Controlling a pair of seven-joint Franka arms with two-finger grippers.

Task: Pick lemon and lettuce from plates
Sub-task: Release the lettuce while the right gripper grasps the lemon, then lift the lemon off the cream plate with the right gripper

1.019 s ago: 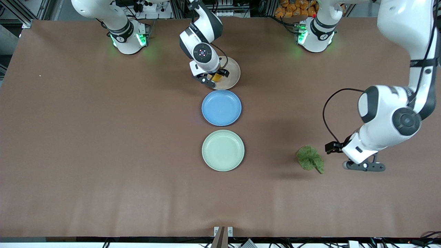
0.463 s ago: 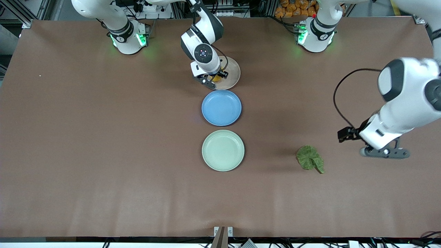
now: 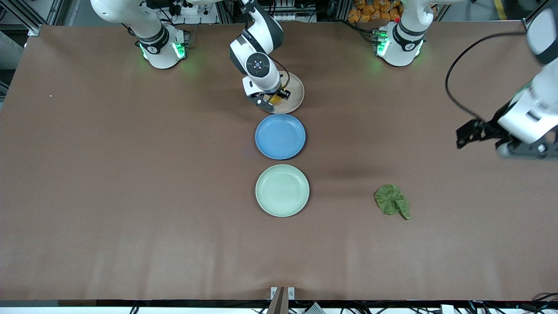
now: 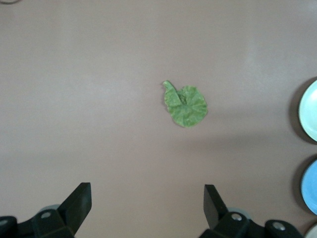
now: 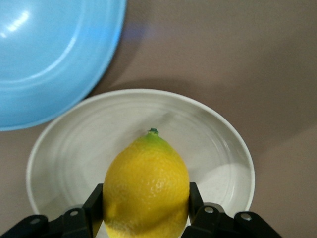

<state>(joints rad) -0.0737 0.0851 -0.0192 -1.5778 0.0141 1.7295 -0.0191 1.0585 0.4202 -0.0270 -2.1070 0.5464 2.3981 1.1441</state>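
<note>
My right gripper (image 3: 272, 98) is down on the beige plate (image 3: 294, 93), shut on the yellow lemon (image 3: 275, 98). In the right wrist view the fingers (image 5: 95, 198) press both sides of the lemon (image 5: 146, 183) over the beige plate (image 5: 218, 148). The green lettuce (image 3: 392, 200) lies on the bare table, off the plates, toward the left arm's end. The mint plate (image 3: 282, 190) holds nothing. My left gripper (image 3: 527, 152) is open and empty, high over the table at the left arm's end. The left wrist view shows the lettuce (image 4: 185, 104) well below my open gripper (image 4: 147, 203).
A blue plate (image 3: 280, 136) with nothing on it sits between the beige and mint plates, and it also shows in the right wrist view (image 5: 44, 59). The mint plate's rim (image 4: 309, 111) shows in the left wrist view.
My left arm has risen and drawn away from the lettuce toward the left arm's end and the bases. The right gripper has stayed at the lemon on the beige plate.
</note>
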